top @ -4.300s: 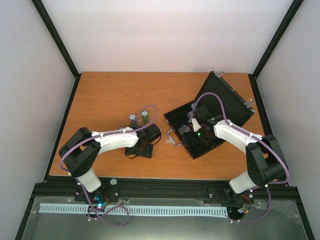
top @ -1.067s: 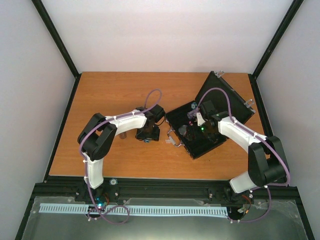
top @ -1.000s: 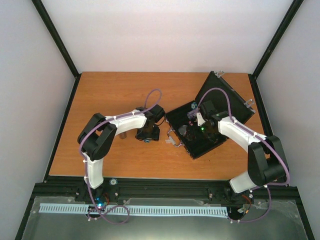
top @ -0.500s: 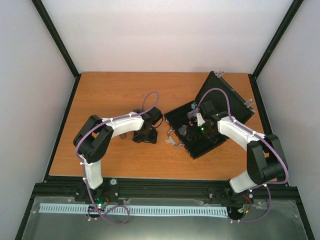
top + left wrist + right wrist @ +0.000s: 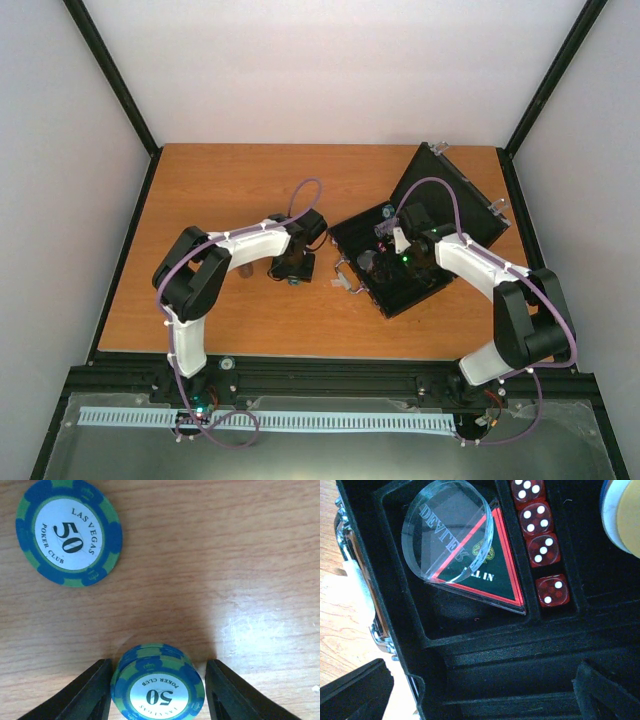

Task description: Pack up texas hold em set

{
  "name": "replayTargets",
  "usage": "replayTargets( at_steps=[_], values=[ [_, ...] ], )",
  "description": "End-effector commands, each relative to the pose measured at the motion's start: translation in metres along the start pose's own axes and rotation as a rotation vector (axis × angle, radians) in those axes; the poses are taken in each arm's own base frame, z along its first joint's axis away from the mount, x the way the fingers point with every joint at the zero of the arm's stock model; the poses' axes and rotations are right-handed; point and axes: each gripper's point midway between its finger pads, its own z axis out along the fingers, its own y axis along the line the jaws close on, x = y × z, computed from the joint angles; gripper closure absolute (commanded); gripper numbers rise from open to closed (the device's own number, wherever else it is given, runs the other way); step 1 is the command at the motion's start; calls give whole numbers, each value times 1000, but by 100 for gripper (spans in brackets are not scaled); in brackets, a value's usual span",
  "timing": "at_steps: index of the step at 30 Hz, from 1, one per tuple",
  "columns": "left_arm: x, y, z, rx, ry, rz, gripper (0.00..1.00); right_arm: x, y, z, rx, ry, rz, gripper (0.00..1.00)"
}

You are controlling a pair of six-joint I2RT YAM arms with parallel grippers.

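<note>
The black case (image 5: 392,292) lies open at the right, its lid (image 5: 450,195) tilted back. The right wrist view looks into the case (image 5: 485,650): a clear round disc (image 5: 447,532) rests on a triangular "ALL IN" marker (image 5: 490,577), beside several red dice (image 5: 540,540). My right gripper (image 5: 480,690) stands open over an empty groove and holds nothing. On the wood, a short stack of blue-green 50 chips (image 5: 157,687) stands between the fingers of my left gripper (image 5: 159,666). The left finger (image 5: 95,690) is against the stack; the right finger (image 5: 227,690) is a little apart from it.
Another blue-green 50 chip (image 5: 68,531) lies flat on the table beyond the stack. More chips (image 5: 622,515) sit in the case's upper right slot. A small brownish stack (image 5: 243,270) stands by the left forearm. The case's silver handle (image 5: 345,275) faces the left gripper (image 5: 292,270).
The left gripper's jaws have narrowed around the chip stack, and the left arm shifted slightly over the table. The right arm has stayed over the case.
</note>
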Motion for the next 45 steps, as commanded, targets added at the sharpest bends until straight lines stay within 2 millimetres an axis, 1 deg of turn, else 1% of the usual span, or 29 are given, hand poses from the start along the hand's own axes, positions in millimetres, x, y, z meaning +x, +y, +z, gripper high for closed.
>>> replayTargets(
  at_steps=[1,3,4,8,11,13,17,19,23,28,30,31,34,37,43,45],
  values=[
    [12,19,17,-69,48,6,48,0,-2,1,-2,-4,-6,0],
    [16,20,16,-65,56,1,45,0,-2,1,-4,-5,-4,0],
    [19,21,15,-60,59,0,40,0,-2,2,-4,-4,-4,0],
    [20,21,6,-45,42,-2,34,1,-2,3,-5,-4,-1,0],
    [18,20,4,-39,38,2,33,1,-2,4,-10,0,1,0],
    [18,17,4,-28,42,1,34,1,-1,4,-13,-2,2,0],
    [20,13,5,-1,50,-6,42,2,-1,3,-11,-2,2,0],
    [21,13,8,0,52,-4,48,3,-2,2,-9,-3,4,0],
    [23,10,12,16,68,-3,69,3,-2,2,-7,-3,6,0],
    [26,11,16,9,73,3,93,2,-2,1,-5,-7,4,0],
    [24,11,14,8,66,8,99,2,-2,1,-3,-7,4,0],
    [22,11,12,9,61,10,99,2,-2,0,-4,-6,4,0],
    [15,8,-1,29,28,15,99,0,-1,-2,-8,-10,0,0],
    [8,2,-22,73,-16,13,99,-1,2,-4,-18,-14,0,0],
    [0,-22,-67,246,-79,-5,99,-2,6,-8,-39,-22,5,0],
    [0,-28,-77,296,-89,-17,99,-2,7,-10,-41,-31,5,0]
  ],
)
